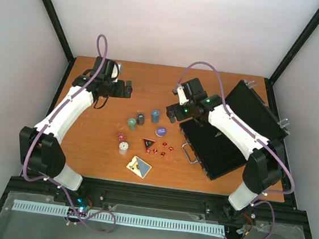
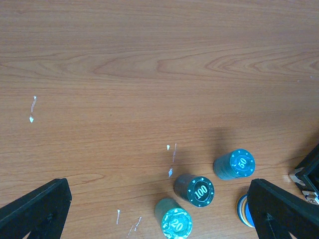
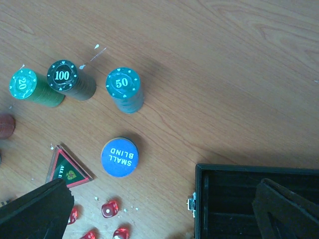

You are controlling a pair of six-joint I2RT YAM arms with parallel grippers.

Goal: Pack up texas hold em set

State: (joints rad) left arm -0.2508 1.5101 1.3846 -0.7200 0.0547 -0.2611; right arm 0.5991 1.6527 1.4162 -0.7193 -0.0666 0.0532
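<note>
The black briefcase [image 1: 226,139] lies open at the right, lid raised; its corner and latch show in the right wrist view [image 3: 234,199]. Three chip stacks stand mid-table: green 20 [image 1: 132,123] [image 3: 30,88], black 100 [image 1: 141,118] [image 3: 70,79], teal 50 [image 1: 155,116] [image 3: 124,89]. The blue "small blind" disc [image 1: 161,131] [image 3: 119,157] lies beside them, red dice [image 1: 162,148] [image 3: 109,208] nearer. The card deck [image 1: 138,166] lies at the front. My left gripper [image 1: 129,89] [image 2: 158,183] is open and empty, above the table behind the stacks. My right gripper [image 1: 171,114] [image 3: 162,191] is open and empty, between disc and case.
A red-edged triangular marker [image 1: 147,144] [image 3: 67,169] lies by the dice. A white chip stack [image 1: 123,147] and a red one [image 1: 120,135] stand left of it. The left wrist view shows the 20 [image 2: 174,221], 100 [image 2: 197,189] and 50 [image 2: 235,164] stacks.
</note>
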